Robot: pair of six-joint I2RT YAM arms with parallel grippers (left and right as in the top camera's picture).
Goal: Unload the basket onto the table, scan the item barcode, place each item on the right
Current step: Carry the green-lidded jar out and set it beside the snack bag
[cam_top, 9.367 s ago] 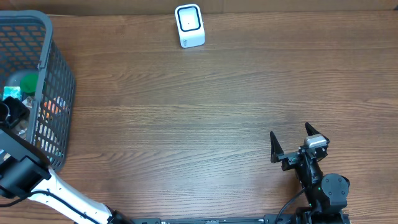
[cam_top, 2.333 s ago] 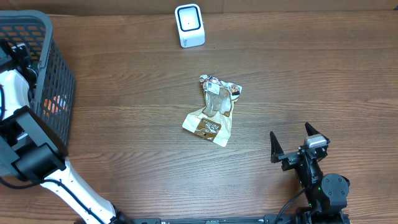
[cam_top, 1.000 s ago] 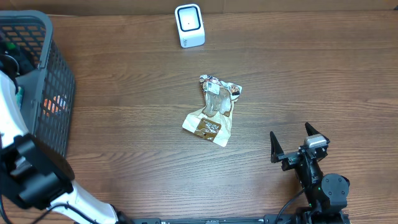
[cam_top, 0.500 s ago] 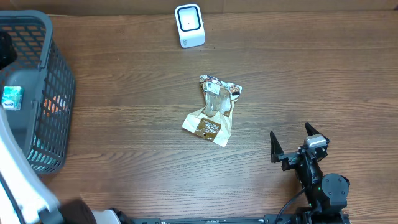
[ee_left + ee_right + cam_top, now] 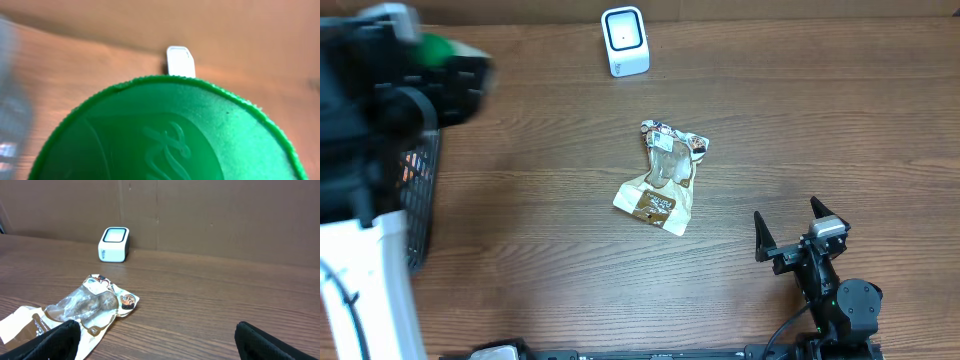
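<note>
Above the basket (image 5: pixel 420 200) at far left, a green-lidded container (image 5: pixel 440 48) is grasped by the left gripper (image 5: pixel 432 62), though both are blurred overhead. Carrying it to the scanner (image 5: pixel 624 40) is judged the step in hand; next, its barcode must be turned toward the scanner's window. Only in the left wrist view is the ribbed lid (image 5: pixel 165 135) shown clearly; the right gripper (image 5: pixel 788 232), spread and idle, is seen overhead.

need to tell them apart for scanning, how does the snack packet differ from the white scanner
The snack packet lies flat and crumpled mid-table; the scanner stands boxy at the far edge. The packet is brown, printed and partly clear; the scanner is plain white with a dark-rimmed window. Both sit on the table, apart from each other.
</note>
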